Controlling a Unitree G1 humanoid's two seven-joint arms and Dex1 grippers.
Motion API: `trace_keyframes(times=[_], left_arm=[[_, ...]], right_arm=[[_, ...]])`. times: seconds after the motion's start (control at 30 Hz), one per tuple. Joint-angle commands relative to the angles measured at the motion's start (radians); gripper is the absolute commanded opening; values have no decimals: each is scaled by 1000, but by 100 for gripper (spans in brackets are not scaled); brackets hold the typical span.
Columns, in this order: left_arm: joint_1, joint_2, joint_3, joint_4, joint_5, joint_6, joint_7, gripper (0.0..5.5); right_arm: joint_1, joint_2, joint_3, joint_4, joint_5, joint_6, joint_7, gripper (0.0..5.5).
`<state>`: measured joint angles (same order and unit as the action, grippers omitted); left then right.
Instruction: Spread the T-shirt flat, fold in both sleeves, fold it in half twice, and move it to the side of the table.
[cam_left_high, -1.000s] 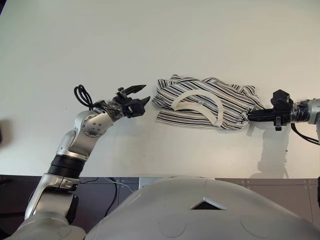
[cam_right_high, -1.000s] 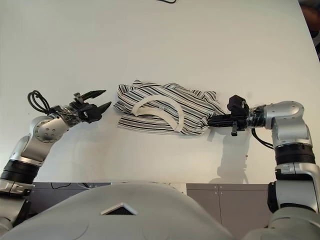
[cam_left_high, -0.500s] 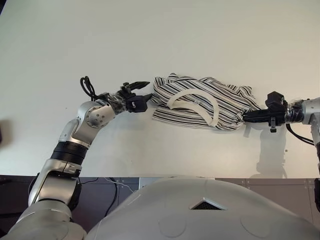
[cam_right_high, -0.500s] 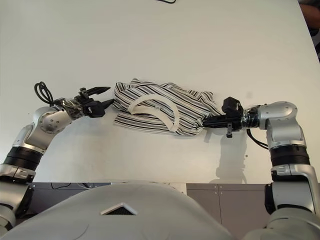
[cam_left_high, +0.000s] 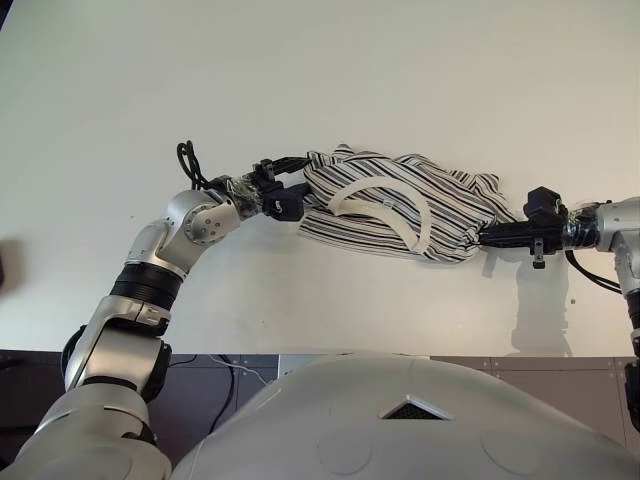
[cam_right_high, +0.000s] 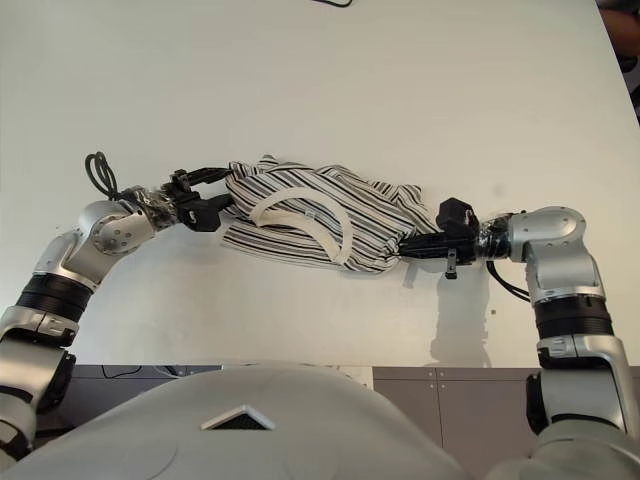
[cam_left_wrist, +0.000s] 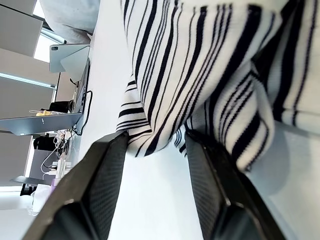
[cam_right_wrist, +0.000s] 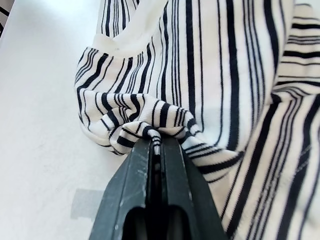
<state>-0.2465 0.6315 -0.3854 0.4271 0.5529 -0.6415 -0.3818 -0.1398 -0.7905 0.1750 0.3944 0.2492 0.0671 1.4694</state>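
Gripper status: right gripper is clamped on a bunched fold at the right end of the T-shirt, jaws tight on the cloth. On the other side, left gripper is partly open, fingers either side of the T-shirt's left edge, not pinching it. T-shirt lies crumpled in a striped heap mid-way across the table, white collar up, between both grippers.

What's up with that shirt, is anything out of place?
The T-shirt lies in a crumpled heap on the table, not flat. The right pincer is shut on a pinch of fabric at one end; the left pincer sits open at the opposite edge. No damage shows.
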Motion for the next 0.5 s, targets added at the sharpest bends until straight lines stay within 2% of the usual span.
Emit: trace_keyframes(times=[0.03,0.1,0.17,0.5], left_arm=[[-55,-14,-28,49,29,-36,13,209],[-76,-22,-35,72,41,-46,25,209],[-89,-22,-38,92,51,-52,40,182],[-108,-34,-47,133,47,-97,72,12]], right_arm=[[47,22,37,6,-40,19,-20,12],[50,25,40,1,-41,19,-21,12],[55,26,41,-5,-41,19,-22,10],[70,29,55,-16,-61,-17,-30,10]])
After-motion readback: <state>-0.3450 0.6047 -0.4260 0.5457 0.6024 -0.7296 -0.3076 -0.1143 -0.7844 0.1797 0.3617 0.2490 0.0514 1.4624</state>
